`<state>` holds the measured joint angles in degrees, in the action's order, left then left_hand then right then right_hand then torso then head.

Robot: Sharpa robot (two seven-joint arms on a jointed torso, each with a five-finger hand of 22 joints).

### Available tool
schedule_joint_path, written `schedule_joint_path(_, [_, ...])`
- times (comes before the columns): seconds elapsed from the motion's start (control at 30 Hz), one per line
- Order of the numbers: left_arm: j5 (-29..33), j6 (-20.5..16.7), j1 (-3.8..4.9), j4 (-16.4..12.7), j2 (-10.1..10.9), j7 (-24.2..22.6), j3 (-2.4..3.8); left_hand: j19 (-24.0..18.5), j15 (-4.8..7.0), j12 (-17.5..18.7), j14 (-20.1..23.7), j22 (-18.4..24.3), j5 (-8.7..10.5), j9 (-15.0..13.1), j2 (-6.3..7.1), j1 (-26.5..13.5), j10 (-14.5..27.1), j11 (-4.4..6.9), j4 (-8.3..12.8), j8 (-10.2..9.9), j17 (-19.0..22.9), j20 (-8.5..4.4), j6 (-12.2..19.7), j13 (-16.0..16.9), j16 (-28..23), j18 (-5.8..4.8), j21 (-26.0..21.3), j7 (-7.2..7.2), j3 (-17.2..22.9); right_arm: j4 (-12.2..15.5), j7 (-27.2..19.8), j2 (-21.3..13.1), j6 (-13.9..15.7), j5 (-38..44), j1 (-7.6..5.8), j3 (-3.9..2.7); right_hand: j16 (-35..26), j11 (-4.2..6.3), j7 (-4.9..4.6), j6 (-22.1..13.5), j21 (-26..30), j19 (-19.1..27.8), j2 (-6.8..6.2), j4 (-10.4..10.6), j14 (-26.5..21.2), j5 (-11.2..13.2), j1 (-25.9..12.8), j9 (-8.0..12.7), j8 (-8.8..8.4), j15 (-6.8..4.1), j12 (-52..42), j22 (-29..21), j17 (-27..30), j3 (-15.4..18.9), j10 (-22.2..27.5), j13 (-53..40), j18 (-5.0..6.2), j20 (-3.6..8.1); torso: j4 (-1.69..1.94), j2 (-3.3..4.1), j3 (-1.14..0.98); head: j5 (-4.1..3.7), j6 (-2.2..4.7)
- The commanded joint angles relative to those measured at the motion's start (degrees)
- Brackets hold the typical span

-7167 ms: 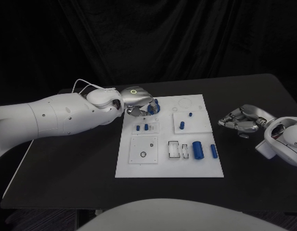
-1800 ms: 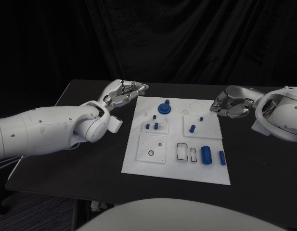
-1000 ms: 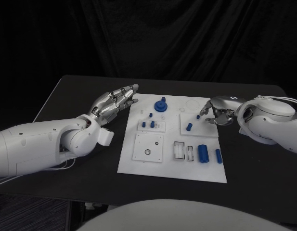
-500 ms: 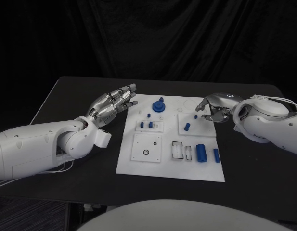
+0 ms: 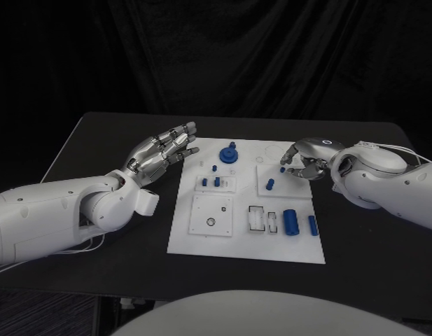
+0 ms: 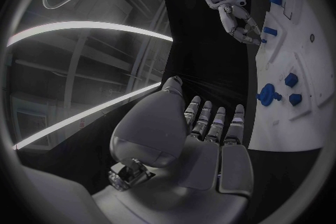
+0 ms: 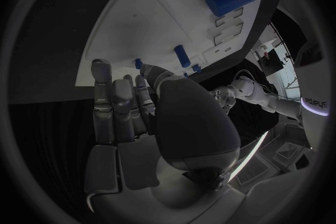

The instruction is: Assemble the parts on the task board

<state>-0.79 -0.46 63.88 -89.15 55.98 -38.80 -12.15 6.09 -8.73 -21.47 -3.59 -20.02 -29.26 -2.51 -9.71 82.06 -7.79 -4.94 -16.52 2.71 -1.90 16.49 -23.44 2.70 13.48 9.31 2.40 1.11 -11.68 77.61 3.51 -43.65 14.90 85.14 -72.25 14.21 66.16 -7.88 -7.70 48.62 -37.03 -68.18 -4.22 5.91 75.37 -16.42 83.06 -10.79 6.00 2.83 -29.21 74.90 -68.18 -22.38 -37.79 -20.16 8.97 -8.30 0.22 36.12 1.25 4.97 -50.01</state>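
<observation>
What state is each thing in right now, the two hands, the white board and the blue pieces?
left hand: open, fingers spread, beside the board, holding nothing
right hand: fingers curled over the board's far right part; whether it holds anything, cannot tell
task board: flat on the table
round blue part: lying flat on the board
large blue cylinder: lying on its side

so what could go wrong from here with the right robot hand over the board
The right robot hand hovers with curled fingers over the task board's far right corner, close to a small blue peg; coming down off-target, it might knock the peg over. The left robot hand is open beside the board's edge and could nudge it.
</observation>
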Motion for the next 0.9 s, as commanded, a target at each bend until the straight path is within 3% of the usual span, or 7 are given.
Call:
schedule_joint_path(0.03, [0.4, 1.2, -0.10, 0.0, -0.1, -6.1, 0.06, 0.5, -0.60, -0.2, 0.0, 0.0, -0.27, 0.1, -0.22, 0.7, 0.2, -0.41, 0.0, -0.3, -0.1, 0.12, 0.3, 0.0, 0.4, 0.80, 0.2, 0.25, -0.4, -0.7, -0.4, 0.4, 0.6, 0.5, 0.41, -0.05, 0.3, -0.02, -0.06, 0.3, -0.5, -0.3, -0.13, -0.5, 0.1, -0.5, 0.1, -0.1, 0.26, -0.13, 0.5, 3.3, 0.1, -0.1, -0.3, 0.3, -0.03, -0.14, -0.08, -0.05, -0.01, 0.11, 0.01])
schedule_joint_path(0.2, [0.4, 1.5, -0.13, 0.1, -0.2, -5.9, 0.06, 0.6, -0.77, -0.1, -0.1, -0.1, -0.51, 0.1, -0.26, 1.0, 0.4, -0.41, 0.1, -0.3, -0.1, 0.15, 0.4, 0.0, 0.4, 0.76, 0.2, 0.46, -0.3, -1.9, -0.7, 1.4, 1.5, 0.5, 1.09, -0.06, 0.1, -0.04, -0.14, 0.1, -0.5, -0.2, -0.28, -1.0, -0.1, -1.0, 0.4, 0.0, 0.20, -0.11, 0.8, 3.3, 0.5, -0.4, -0.5, 0.7, -0.04, -0.11, -0.18, -0.09, -0.04, 0.16, 0.01])
schedule_joint_path(0.5, [0.4, 2.1, -0.22, 0.2, -0.3, -5.3, 0.06, 1.0, -1.40, 0.0, -0.2, -0.4, -1.21, 0.1, -0.44, 1.9, 0.8, -0.45, 0.2, -0.3, -0.1, 0.25, 0.6, 0.0, 0.8, 0.64, 0.3, 0.86, -0.2, -3.3, -1.5, 2.6, 2.7, 0.5, 2.00, -0.13, 0.2, -0.06, -0.16, 0.1, -0.6, -0.3, -0.21, -1.1, 0.0, -1.2, 0.4, 0.0, 0.20, -0.06, 0.8, 3.4, 0.4, -0.5, -0.7, 0.8, -0.06, -0.12, 0.07, -0.08, -0.03, -0.07, 0.01])
schedule_joint_path(0.67, [0.4, 2.4, -0.26, 0.3, -0.3, -5.1, 0.06, 1.2, -1.62, -0.1, -0.3, -0.4, -1.55, 0.0, -0.50, 2.4, 1.0, -0.02, 0.2, -0.2, -0.1, 0.26, 0.1, 0.0, 1.0, 0.49, 0.4, 1.77, -0.2, -3.5, -1.7, 2.7, 2.7, 0.5, 2.30, -0.14, 0.6, 0.19, -0.45, 1.7, -1.4, -0.6, 0.11, -1.5, 0.3, -1.0, 0.5, -0.5, 1.18, -0.12, 0.7, 3.5, 0.5, -0.8, -2.8, 1.5, -0.15, -0.10, -0.14, -0.10, -0.05, 0.02, 0.01])
schedule_joint_path(0.9, [0.4, 2.7, -0.30, 0.4, -0.4, -4.7, 0.06, 1.5, -1.90, -0.4, -0.4, -0.4, -2.40, -0.1, -0.60, 3.1, 1.1, 0.27, 0.3, -0.1, -0.1, 0.27, -0.5, 0.0, 1.2, 0.29, 0.4, 2.91, -0.1, -3.7, -1.6, 2.8, 2.6, 0.5, 2.56, -0.15, 1.0, 0.77, -0.82, 3.4, -2.6, -1.1, 0.57, -2.4, 0.6, -1.0, 0.9, -1.2, 2.32, -0.46, 0.3, 3.7, 0.5, -1.1, -5.6, 2.0, -0.23, 0.16, -0.01, -0.14, -0.01, -0.31, 0.01])
